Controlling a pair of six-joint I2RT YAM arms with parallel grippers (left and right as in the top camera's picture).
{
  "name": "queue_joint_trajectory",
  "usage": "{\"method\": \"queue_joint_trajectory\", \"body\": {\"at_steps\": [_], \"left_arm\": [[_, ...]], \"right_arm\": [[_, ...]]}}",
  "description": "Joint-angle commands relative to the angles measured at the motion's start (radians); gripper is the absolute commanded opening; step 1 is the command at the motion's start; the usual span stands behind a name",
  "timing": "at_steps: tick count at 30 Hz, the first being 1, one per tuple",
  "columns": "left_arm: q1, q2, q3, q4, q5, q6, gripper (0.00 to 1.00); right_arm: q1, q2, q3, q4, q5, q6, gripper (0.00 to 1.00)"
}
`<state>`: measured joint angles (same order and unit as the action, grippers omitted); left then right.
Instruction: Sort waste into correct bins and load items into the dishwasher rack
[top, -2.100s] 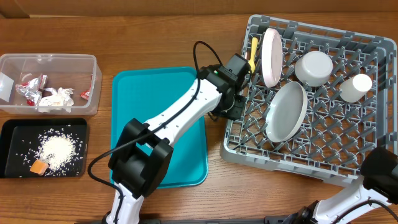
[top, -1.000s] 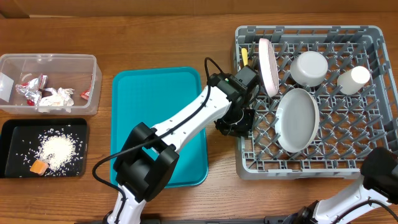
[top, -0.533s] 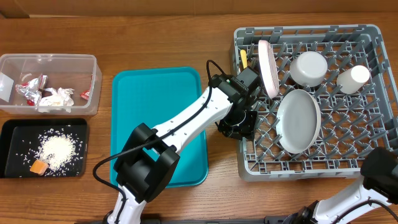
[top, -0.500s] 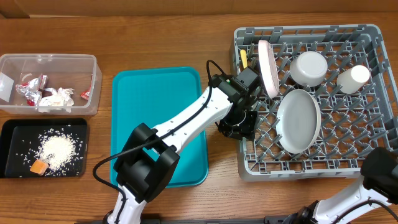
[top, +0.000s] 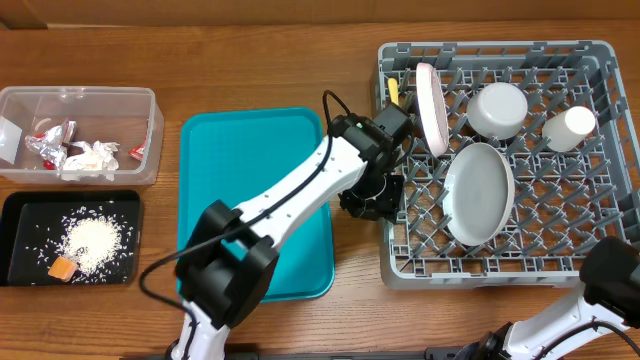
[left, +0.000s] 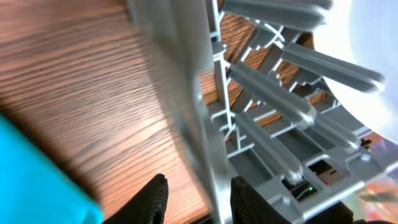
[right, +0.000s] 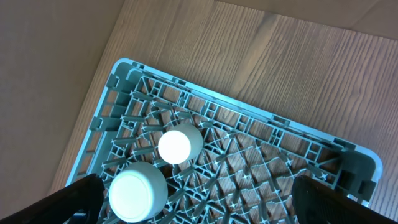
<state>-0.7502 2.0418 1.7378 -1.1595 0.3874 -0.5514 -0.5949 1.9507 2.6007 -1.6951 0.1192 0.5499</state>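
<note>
We judge the work nearly done: waste lies in the tub and black tray, plates, bowl and cup stand in the rack, and our left gripper and right gripper both gape, holding nothing.

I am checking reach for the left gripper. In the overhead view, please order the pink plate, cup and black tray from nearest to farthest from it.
1. Pink plate, in the rack, beside the left gripper.
2. Cup, rack's right corner.
3. Black tray, far left.
</note>
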Motion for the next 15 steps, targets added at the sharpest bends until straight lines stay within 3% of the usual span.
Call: {"method": "queue_joint_trajectory", "body": {"at_steps": [1, 9, 11, 12, 13, 15], "left_arm": [[0.015, -0.18, 0.008, -0.029, -0.127, -0.002, 0.38], [0.077, -0.472, 0.008, -0.257, -0.313, -0.002, 0.45], [0.093, -0.52, 0.008, -0.283, -0.346, -0.003, 0.52], [0.103, -0.542, 0.008, -0.292, -0.372, -0.003, 0.79], [0.111, -0.556, 0.008, -0.3, -0.402, -0.003, 1.0], [0.129, -0.577, 0.008, -0.319, -0.474, -0.003, 1.0]], "right_arm": [[-0.001, -0.007, 0.002, 0.002, 0.008, 0.005, 1.0], [-0.001, -0.007, 0.002, 0.002, 0.008, 0.005, 1.0], [-0.001, -0.007, 0.002, 0.002, 0.008, 0.005, 1.0], [-0.001, -0.007, 0.002, 0.002, 0.008, 0.005, 1.0], [-0.001, -0.007, 0.002, 0.002, 0.008, 0.005, 1.0], [-0.001, -0.007, 0.002, 0.002, 0.008, 0.005, 1.0]]}}
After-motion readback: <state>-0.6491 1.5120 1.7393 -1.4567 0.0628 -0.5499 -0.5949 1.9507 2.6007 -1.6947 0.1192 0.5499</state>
